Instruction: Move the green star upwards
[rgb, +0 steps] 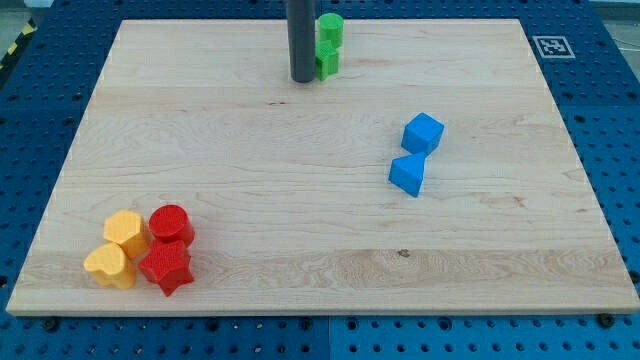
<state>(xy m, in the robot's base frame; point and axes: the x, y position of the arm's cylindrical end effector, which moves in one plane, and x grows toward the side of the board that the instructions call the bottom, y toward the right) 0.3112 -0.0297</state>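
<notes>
So the green star (326, 60) sits near the view's top edge of the wooden board (250, 180), touching a green cylinder (330, 28) right above it, which blocks the way up. Can't make out which way its points aim. My tip (303, 79) touches its left side. Blue blocks (415, 152) sit well right; red and yellow ones (142, 250) bottom-left.

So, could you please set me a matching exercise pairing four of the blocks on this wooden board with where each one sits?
Things:
1. green cylinder block
2. blue cube block
3. red star block
4. yellow heart block

Places:
A. right of centre
B. farthest toward the bottom-left corner
C. top edge, just right of my tip
D. bottom left, below the red cylinder block

Pairs: 1-C, 2-A, 3-D, 4-B
</notes>
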